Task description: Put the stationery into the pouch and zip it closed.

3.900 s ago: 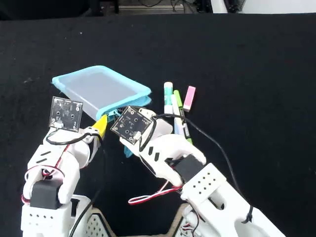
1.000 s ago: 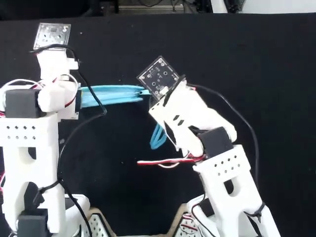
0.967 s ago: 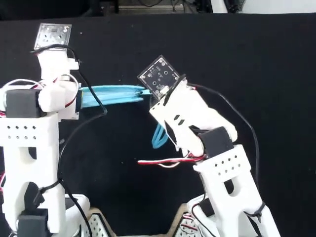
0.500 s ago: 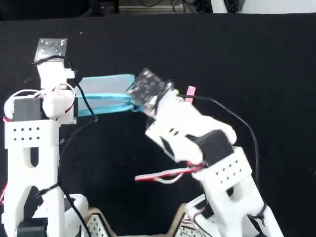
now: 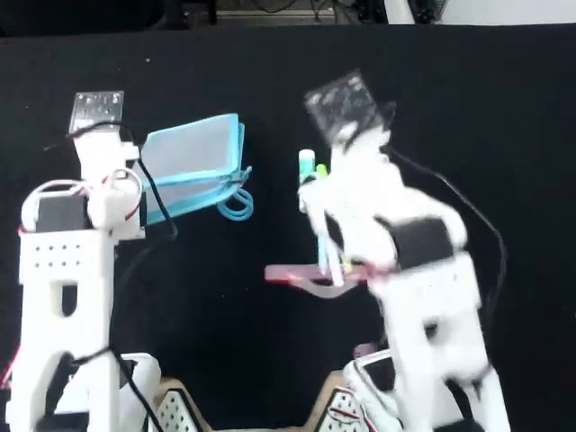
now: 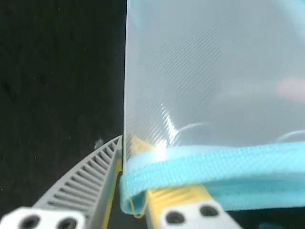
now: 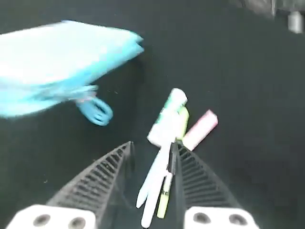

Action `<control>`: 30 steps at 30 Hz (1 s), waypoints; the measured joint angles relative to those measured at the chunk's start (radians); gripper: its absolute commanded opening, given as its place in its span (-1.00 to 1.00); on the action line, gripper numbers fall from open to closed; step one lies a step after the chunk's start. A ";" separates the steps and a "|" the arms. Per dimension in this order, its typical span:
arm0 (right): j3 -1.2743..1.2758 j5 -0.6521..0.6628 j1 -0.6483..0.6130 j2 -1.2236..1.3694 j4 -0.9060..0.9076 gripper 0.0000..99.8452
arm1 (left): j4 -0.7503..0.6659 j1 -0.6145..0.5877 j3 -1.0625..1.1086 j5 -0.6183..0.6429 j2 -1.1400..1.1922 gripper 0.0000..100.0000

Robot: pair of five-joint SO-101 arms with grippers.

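Matte black table, even light; beyond far edge, pale strip and dark cables.

There are 2 grippers: the left gripper and the right gripper. There is 1 pouch, pinched in the left gripper, with 1 loop pull hanging from it. Just ahead of the right gripper lies 1 cluster of stationery, 5 pieces as far as can be told: 1 white marker, 1 green marker, 1 pink stick, 1 white pen and 1 light blue pen. The 2 pens lie on the table well below its parted fingers.
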 measured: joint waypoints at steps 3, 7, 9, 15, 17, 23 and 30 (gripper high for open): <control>0.064 -0.021 0.041 0.081 -0.110 -0.75 | -0.034 0.002 0.091 0.023 -0.120 -0.94; 0.083 -0.037 0.077 0.219 -0.230 -0.75 | -0.077 0.002 0.189 0.028 -0.281 -0.94; 0.083 -0.081 0.092 0.288 -0.292 -0.75 | -0.100 0.002 0.226 0.032 -0.339 -0.94; 0.083 -0.212 0.123 0.473 -0.419 -0.75 | -0.140 0.002 0.298 0.032 -0.442 -0.94; 0.081 -0.218 0.123 0.522 -0.425 -0.75 | -0.143 -0.002 0.299 0.032 -0.465 -0.94; -0.066 -0.224 0.166 0.701 -0.428 -0.75 | -0.143 -0.005 0.313 0.032 -0.503 -0.94; -0.334 -0.278 0.192 0.947 -0.327 -0.70 | -0.173 -0.005 0.353 0.032 -0.506 -0.94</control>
